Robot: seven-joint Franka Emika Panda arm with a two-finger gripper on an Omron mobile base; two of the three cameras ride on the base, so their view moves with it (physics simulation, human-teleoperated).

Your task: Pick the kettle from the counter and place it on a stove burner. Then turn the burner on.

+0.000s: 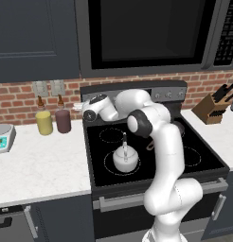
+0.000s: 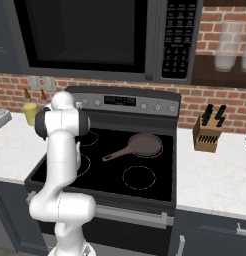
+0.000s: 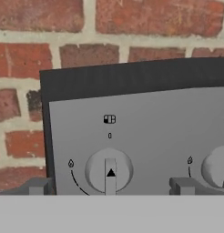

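The small, squat, silvery-white kettle (image 1: 125, 158) with a thin upright arched handle is seen standing upright on the black glass cooktop (image 1: 194, 165), inside the largest white dashed burner circle (image 1: 109, 166) at the near left of the stove. The white, faintly speckled stone counter (image 1: 38, 165) lies just left of the cooktop. A brown long-handled skillet (image 2: 140, 145) is set on the far right burner, well apart from the kettle.

The white arm's two-finger gripper (image 3: 109, 187) is held up at the grey stove control panel (image 3: 159, 132), in front of the red brick wall (image 3: 22, 68). Its dark fingertips (image 3: 38, 185) are spread wide, with nothing between them; a round grey knob (image 3: 109, 169) bearing a black triangle mark is framed between them, and whether it is touched cannot be told. A second knob (image 3: 217, 166) is seen at the right edge of the hand view.
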